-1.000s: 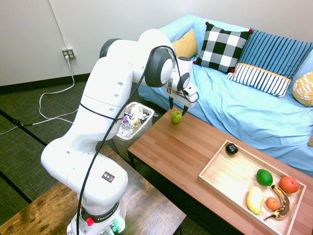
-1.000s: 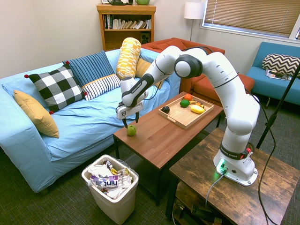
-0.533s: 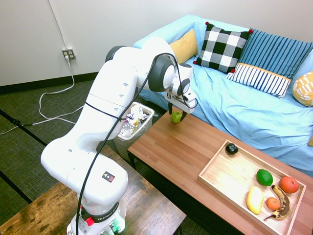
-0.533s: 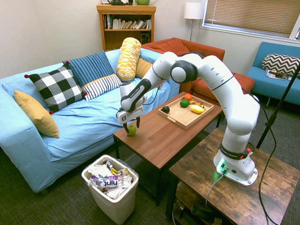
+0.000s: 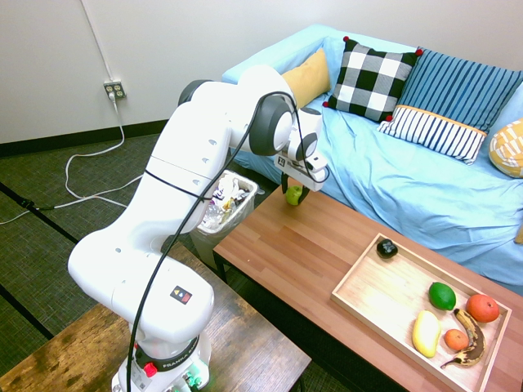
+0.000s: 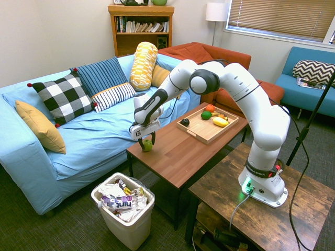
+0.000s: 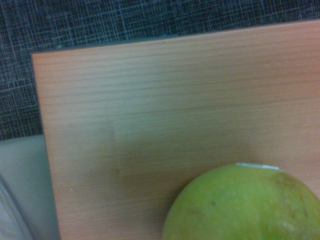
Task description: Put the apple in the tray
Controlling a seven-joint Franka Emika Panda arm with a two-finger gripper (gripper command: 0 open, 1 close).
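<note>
Sofa (image 5: pixel 409 155): blue, cushions along its back, behind the tabletop.
Tabletop (image 5: pixel 302 245): reddish-brown; only the second exterior view shows its full length, the wrist view only one corner.
Tray (image 5: pixel 372 294): pale wood, at the far end from the apple, holding other fruit.
Pincer (image 6: pixel 146 142): pointing down, fingers straddling the apple; whether they grip it cannot be told.
Apple (image 6: pixel 147 145): on the tabletop's corner nearest the bin (image 6: pixel 125 209); skin blemishes visible in the wrist view alone.
</note>
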